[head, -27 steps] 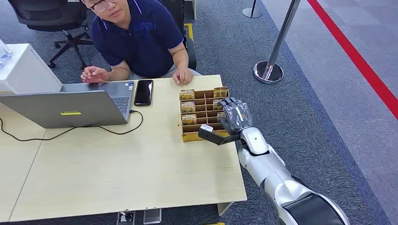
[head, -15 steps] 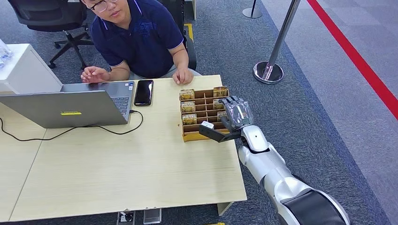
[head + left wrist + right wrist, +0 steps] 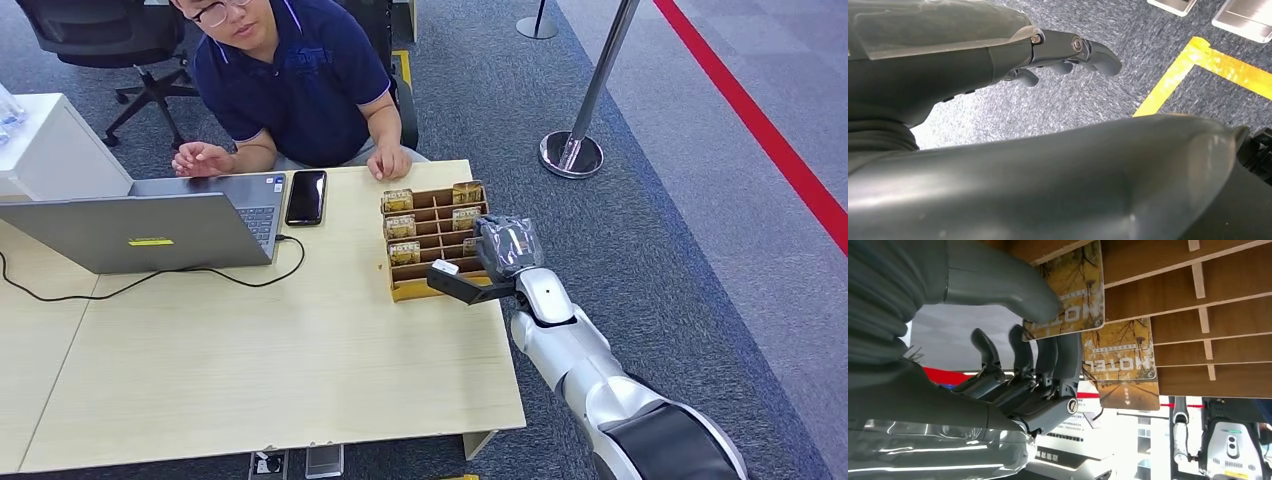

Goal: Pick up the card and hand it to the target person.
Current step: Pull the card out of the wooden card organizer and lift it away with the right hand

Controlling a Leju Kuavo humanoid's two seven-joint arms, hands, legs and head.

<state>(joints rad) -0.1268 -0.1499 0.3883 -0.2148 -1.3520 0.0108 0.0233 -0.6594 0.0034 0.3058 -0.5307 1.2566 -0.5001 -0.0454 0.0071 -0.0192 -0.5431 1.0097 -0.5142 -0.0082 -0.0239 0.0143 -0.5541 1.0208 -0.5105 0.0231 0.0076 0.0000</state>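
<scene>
Wooden slots in the card rack [image 3: 437,233] hold the cards upright, so a hand can pinch one by its top edge. The rack sits on the table [image 3: 270,370] at about 2 o'clock from the table's middle, near the right edge.

The right hand [image 3: 503,247] is at the rack's right side, at 3 o'clock from it. In the right wrist view the thumb lies on one face of a yellow hotel card [image 3: 1073,300] and the fingers [image 3: 1048,357] curl in at the other face. It looks like the hand is pinching this card, which sits in its slot. A second card [image 3: 1120,357] stands in the slot just beside it.

The left hand [image 3: 1063,52] hangs low over the grey carpet. Its fingers are nearly straight and hold nothing.

The person [image 3: 290,75] sits at 12 o'clock, across the table, with one hand resting just beside the rack's far end. That makes a short trip for the card.

A phone [image 3: 306,196] lies at 9 o'clock from the rack, and a laptop [image 3: 150,230] with a black cable stands farther that way. They are off to the side, so I think they will not block the hand. The neighbour card and the thin slot walls are closest, and could catch if the card is pulled crooked.
</scene>
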